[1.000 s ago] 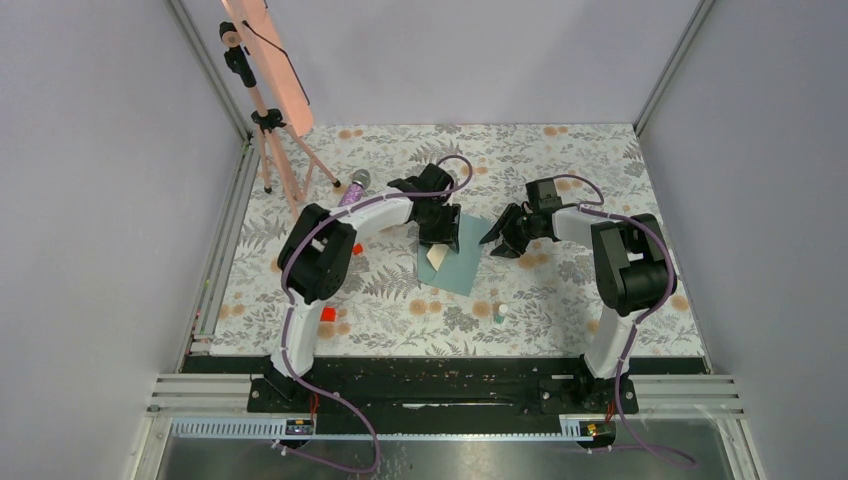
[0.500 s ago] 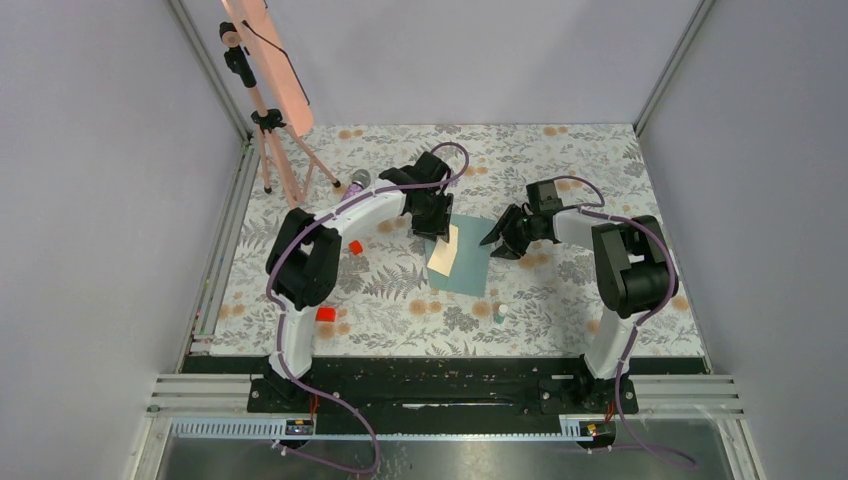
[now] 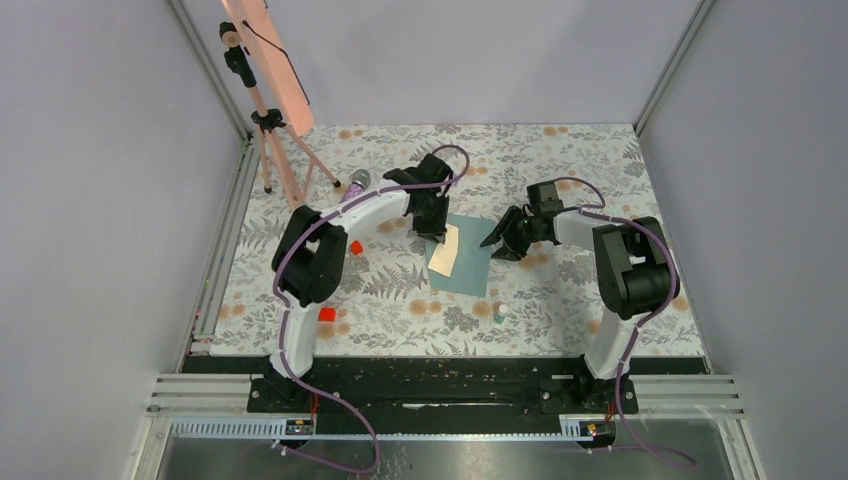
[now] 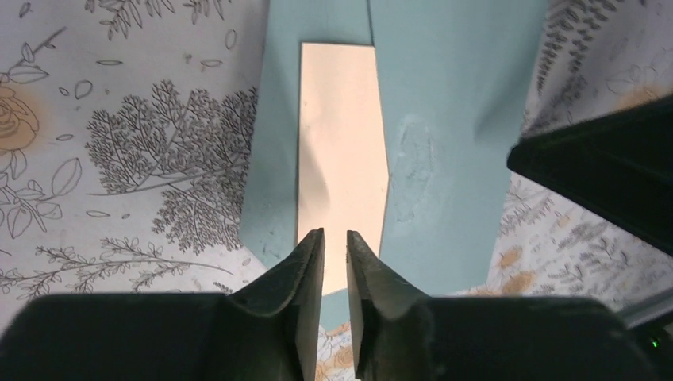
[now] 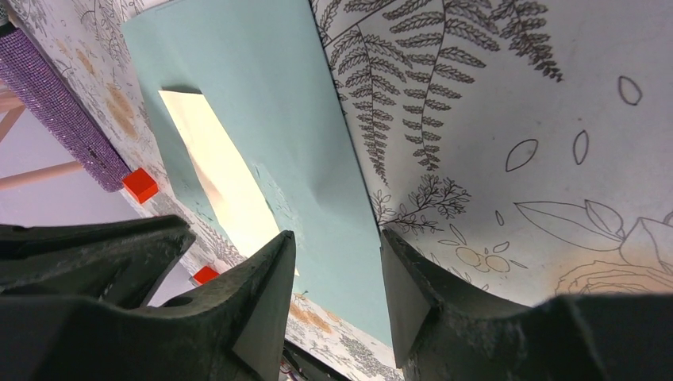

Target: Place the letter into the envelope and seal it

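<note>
Top external, red block point(image 3: 355, 246) left of envelope point(image 3: 472, 264), tripod point(image 3: 268, 125) far corner.

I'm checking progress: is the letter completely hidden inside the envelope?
No, in the left wrist view a long stretch of the letter lies exposed against the envelope.

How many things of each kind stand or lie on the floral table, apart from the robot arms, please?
Teal envelope: 1
Tan letter: 1
Red blocks: 2
Purple glitter microphone: 1
Small white-topped bottle: 1
Tripod with salmon panel: 1
Total: 7
</note>
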Robot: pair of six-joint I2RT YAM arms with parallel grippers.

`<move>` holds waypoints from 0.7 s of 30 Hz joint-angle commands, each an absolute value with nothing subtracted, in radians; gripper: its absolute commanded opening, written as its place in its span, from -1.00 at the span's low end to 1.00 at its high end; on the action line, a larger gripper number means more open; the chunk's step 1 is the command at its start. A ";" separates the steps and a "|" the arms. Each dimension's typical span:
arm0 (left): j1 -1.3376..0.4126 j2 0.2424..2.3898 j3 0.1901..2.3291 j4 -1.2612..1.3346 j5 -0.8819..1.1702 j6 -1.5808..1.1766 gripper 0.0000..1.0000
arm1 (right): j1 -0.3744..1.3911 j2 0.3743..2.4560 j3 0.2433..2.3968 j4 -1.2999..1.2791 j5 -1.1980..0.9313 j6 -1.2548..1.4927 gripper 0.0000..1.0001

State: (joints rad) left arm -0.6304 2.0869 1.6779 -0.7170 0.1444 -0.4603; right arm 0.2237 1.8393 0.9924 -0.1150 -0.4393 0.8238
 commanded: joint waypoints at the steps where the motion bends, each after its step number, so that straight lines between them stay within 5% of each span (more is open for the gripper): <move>1: -0.629 2.134 1.741 -0.700 0.059 -0.504 -0.70 | 0.233 1.814 0.970 -0.153 -0.419 0.800 0.03; 7: -0.629 2.178 1.749 -0.702 0.030 -0.539 -0.95 | 0.233 1.807 0.964 -0.153 -0.416 0.798 0.03; 21: -0.628 2.194 1.736 -0.700 0.046 -0.537 -0.79 | 0.233 1.816 0.965 -0.153 -0.420 0.800 0.03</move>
State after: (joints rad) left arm -0.6304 2.1929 1.7069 -0.7132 0.0288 -0.5323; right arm 0.2237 1.8317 0.9817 -0.1150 -0.4393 0.8234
